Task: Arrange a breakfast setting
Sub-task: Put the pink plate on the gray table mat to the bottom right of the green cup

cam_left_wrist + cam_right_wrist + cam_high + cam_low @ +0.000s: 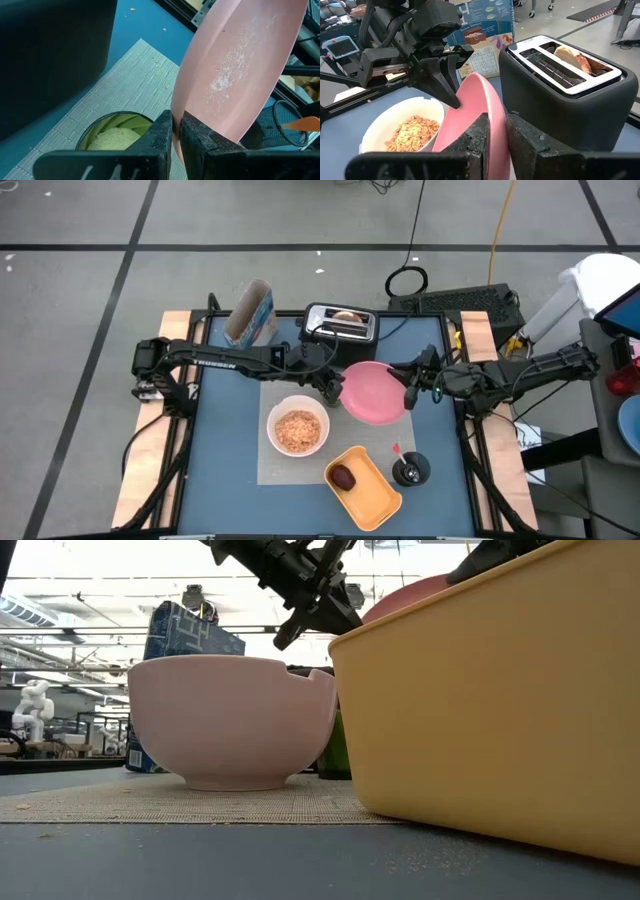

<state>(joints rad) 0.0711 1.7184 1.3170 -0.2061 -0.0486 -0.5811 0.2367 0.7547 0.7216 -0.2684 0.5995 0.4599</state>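
Orange tray [490, 700] foreground; placemat [272, 395] on blue tabletop [225, 470].

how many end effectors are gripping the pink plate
2: the left end effector clamps one rim of the pink plate, the right end effector the opposite rim, above the placemat.

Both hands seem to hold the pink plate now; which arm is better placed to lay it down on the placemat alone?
Probably the right. The right hand grips the pink plate at its outer rim, while the left hand stands over the green cup, on the placemat.
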